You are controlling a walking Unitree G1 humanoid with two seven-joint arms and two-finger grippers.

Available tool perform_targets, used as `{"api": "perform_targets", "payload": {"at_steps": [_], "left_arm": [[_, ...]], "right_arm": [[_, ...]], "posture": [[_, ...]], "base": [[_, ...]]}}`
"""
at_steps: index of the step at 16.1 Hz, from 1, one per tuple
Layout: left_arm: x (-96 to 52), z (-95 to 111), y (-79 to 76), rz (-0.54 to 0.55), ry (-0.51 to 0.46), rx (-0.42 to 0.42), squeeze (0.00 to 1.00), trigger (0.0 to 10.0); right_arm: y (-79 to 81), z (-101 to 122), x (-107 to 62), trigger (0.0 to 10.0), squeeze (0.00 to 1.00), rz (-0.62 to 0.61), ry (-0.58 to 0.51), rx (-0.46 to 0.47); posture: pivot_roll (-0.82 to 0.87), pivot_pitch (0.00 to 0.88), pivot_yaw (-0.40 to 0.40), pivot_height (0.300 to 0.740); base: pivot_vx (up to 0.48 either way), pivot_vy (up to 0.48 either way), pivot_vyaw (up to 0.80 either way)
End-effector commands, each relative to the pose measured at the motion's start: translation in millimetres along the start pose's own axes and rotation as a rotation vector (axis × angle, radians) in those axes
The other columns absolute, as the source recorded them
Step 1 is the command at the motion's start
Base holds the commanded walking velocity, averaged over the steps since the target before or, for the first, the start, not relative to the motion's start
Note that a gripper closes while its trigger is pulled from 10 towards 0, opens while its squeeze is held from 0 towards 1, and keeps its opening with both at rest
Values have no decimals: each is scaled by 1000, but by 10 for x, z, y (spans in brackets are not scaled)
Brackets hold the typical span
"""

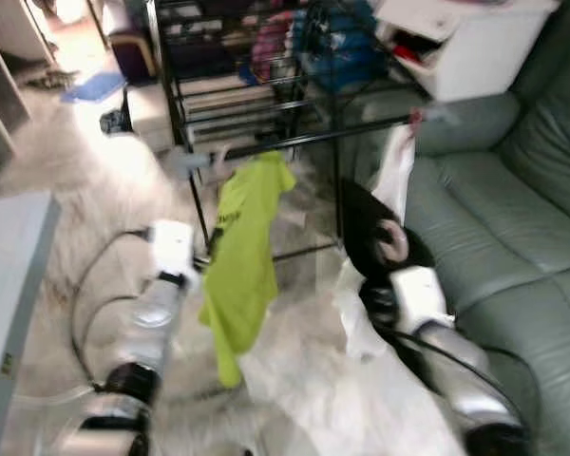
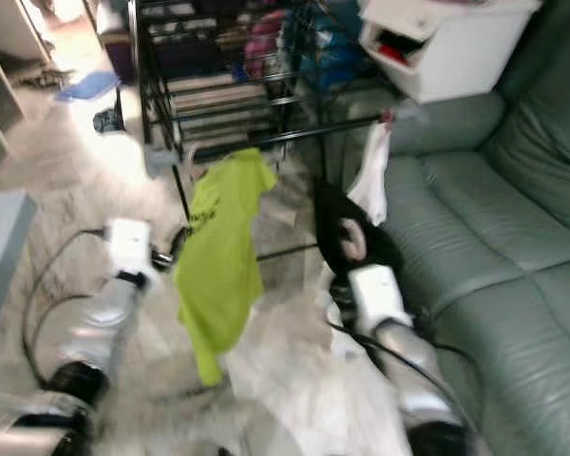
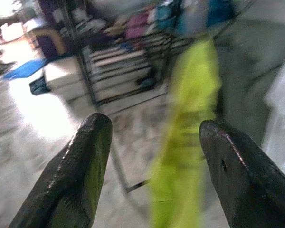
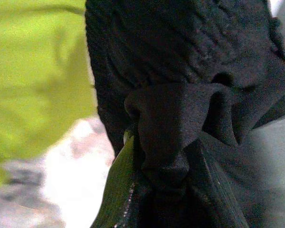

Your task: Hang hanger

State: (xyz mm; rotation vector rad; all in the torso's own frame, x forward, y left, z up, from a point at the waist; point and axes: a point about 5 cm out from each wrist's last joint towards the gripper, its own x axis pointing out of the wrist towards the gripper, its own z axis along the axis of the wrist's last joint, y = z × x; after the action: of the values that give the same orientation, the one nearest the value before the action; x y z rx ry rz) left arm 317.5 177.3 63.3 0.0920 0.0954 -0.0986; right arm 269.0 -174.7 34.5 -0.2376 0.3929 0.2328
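A black rail (image 1: 294,142) of a drying rack crosses in front of me. A lime green shirt (image 1: 242,247) hangs from it, and a white garment (image 1: 396,171) hangs further right. My right gripper (image 1: 385,285) is below the rail, between the two, shut on a black garment (image 1: 366,223). A pinkish curved piece (image 1: 393,241) shows at the garment's near side. The right wrist view shows the black cloth (image 4: 180,71) bunched between the fingers. My left gripper (image 1: 205,258) is open just left of the green shirt (image 3: 185,142), apart from it.
A grey-green sofa (image 1: 513,237) fills the right side, with a white box (image 1: 465,47) on its arm. Dark shelves of folded clothes (image 1: 266,47) stand behind the rack. A grey table (image 1: 9,275) is at the left. White cloth (image 1: 342,380) hangs above the floor.
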Motion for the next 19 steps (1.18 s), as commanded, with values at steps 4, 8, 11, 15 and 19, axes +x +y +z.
{"api": "perform_targets", "payload": {"at_steps": [4, 8, 11, 15, 19], "left_arm": [[29, 42, -79, -22, -15, 12, 0, 10000], [16, 21, -114, -32, -9, 14, 0, 10000], [8, 12, -137, -35, -6, 6, 0, 10000], [-12, -13, -196, -38, 4, -1, 0, 10000], [-49, -36, -188, -28, 8, -6, 0, 10000]], "right_arm": [[-160, 71, 24, 10000, 0, -49, -19, -27], [-381, 161, 102, 10000, 0, -162, -7, -17], [-480, 265, 174, 10000, 0, -187, -9, 31], [-687, 531, 313, 10000, 0, -239, -42, 23], [-742, 702, 382, 10000, 0, -238, -73, 19]], "posture": [[-74, 0, 47, 740], [-70, 0, 43, 740], [-66, 0, 38, 740], [-49, 0, 23, 740], [-38, 0, 16, 740]], "base": [[387, 284, 0], [474, 0, 0], [480, 0, 0], [106, 0, 0], [0, 0, 0]]}}
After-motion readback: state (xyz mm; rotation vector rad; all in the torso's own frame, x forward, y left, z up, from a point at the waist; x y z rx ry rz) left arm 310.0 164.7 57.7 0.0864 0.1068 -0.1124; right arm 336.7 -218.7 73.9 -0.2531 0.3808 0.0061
